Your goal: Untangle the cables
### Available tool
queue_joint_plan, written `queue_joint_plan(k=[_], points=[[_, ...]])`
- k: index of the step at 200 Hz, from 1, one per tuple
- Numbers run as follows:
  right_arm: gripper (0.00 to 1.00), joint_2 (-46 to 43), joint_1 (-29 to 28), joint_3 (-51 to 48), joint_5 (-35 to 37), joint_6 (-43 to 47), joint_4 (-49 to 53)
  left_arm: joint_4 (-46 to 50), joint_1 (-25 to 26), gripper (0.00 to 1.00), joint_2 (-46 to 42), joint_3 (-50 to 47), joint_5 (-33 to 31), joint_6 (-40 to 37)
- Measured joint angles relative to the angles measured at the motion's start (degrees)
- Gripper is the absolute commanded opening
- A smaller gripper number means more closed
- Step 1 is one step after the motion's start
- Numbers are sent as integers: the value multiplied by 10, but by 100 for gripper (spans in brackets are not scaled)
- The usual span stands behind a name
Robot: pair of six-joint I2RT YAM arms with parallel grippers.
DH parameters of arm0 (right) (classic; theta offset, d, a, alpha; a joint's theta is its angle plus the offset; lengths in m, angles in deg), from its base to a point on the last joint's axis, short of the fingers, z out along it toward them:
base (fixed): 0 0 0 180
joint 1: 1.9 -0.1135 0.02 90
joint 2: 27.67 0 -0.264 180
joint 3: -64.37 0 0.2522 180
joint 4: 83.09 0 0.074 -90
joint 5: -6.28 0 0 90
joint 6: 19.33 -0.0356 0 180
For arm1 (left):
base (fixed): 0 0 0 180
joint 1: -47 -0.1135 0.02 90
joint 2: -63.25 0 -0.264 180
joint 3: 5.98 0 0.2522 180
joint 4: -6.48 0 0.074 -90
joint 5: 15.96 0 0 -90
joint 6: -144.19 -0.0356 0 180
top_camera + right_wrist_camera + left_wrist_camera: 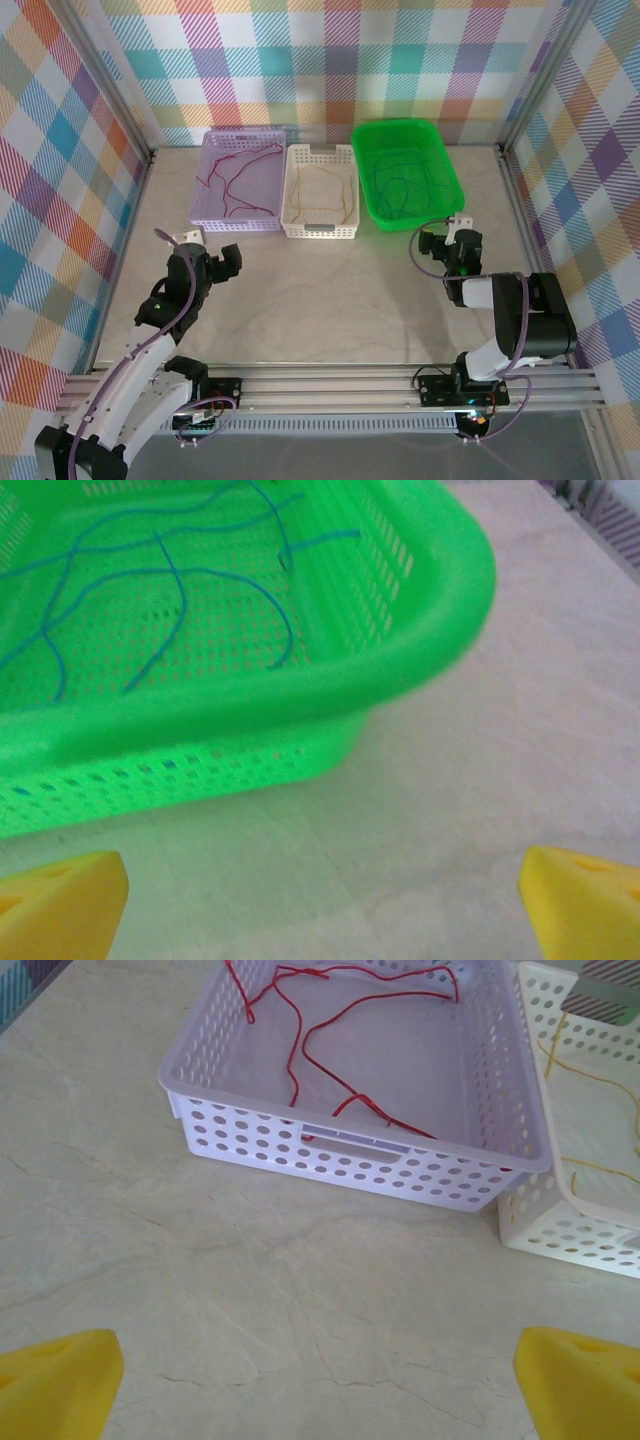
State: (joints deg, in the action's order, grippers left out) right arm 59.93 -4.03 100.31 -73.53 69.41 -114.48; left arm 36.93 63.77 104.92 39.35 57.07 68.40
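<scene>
At the table far side, left basket, middle basket and right basket are ranged side by side, cables laid in each. Before the outer two are stationed left gripper and right gripper.

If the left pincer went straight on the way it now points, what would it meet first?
Most likely the near wall of the lavender basket holding the red cable, after crossing bare table. The left pincer is open and empty.
</scene>
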Motion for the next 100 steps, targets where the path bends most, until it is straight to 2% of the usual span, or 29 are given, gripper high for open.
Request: queue_joint_plan(k=[42,80,100], points=[[100,1,0,-1,0,-3,-20,-19,0,100,-17,-19,8,3],[100,1,0,-1,0,-4,-25,4,1,100,-24,-20,-70,66],[100,1,0,-1,0,-4,-25,10,1,100,-30,-20,-84,76]])
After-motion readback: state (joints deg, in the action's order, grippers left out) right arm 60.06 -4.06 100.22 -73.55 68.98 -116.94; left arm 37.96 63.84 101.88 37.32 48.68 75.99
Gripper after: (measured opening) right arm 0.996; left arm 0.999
